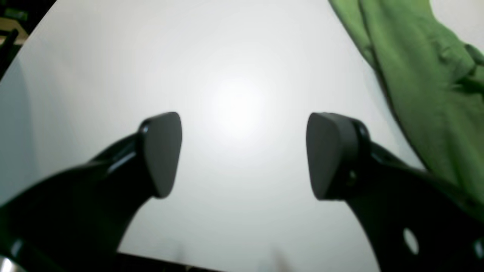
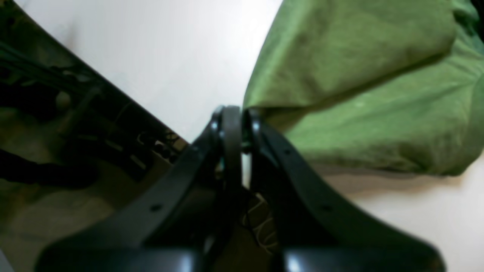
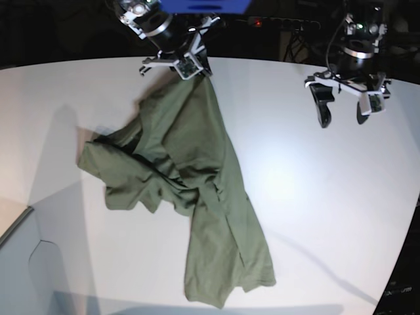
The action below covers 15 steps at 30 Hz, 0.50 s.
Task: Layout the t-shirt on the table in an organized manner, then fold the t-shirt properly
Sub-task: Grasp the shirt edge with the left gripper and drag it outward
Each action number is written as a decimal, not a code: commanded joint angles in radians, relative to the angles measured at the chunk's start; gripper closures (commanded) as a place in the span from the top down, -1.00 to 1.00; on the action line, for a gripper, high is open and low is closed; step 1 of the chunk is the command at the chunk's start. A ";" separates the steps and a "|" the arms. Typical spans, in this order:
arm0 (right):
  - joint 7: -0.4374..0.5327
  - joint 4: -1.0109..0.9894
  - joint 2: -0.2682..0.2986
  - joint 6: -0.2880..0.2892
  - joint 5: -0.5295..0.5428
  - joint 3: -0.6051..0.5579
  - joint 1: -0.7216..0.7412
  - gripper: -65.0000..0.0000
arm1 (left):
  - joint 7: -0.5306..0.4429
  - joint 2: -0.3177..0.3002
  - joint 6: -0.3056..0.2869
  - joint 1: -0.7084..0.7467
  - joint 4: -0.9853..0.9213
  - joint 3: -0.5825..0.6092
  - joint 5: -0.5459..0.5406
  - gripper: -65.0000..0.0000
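Your right gripper (image 3: 197, 71) has its jaws clenched on an edge of the wrinkled olive-green cotton t-shirt (image 3: 190, 190), at the far side of the large white desk (image 3: 315, 190). From there the shirt trails in a rumpled strip toward the near edge, one part bunched out to the side. Your left gripper (image 3: 341, 108) hangs above bare desk, jaws released and holding nothing, well apart from the shirt.

— How's the t-shirt (image 3: 197, 190) lying?
— Olive-green, crumpled and wrinkled, stretched lengthwise across the white desk (image 3: 315, 197), one end lifted at the far edge, the other flat near the front.
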 commanded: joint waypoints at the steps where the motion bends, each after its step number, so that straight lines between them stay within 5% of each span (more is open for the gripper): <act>1: 0.025 0.015 -0.003 0.001 -0.002 -0.002 -0.003 -1.00 | -0.025 -0.005 -0.003 -0.011 0.016 0.019 -0.001 0.52; 4: 0.025 0.015 0.000 0.003 -0.001 -0.010 -0.006 -0.93 | -0.025 -0.005 -0.003 -0.054 0.015 0.085 -0.001 0.52; 11: 0.026 0.043 0.021 0.003 -0.001 -0.013 -0.025 -0.25 | -0.021 -0.004 0.008 -0.219 0.009 0.218 0.005 0.52; 15: 0.026 0.068 0.032 0.003 -0.001 -0.010 -0.029 -0.08 | 0.082 0.033 0.010 -0.347 -0.051 0.272 0.005 0.52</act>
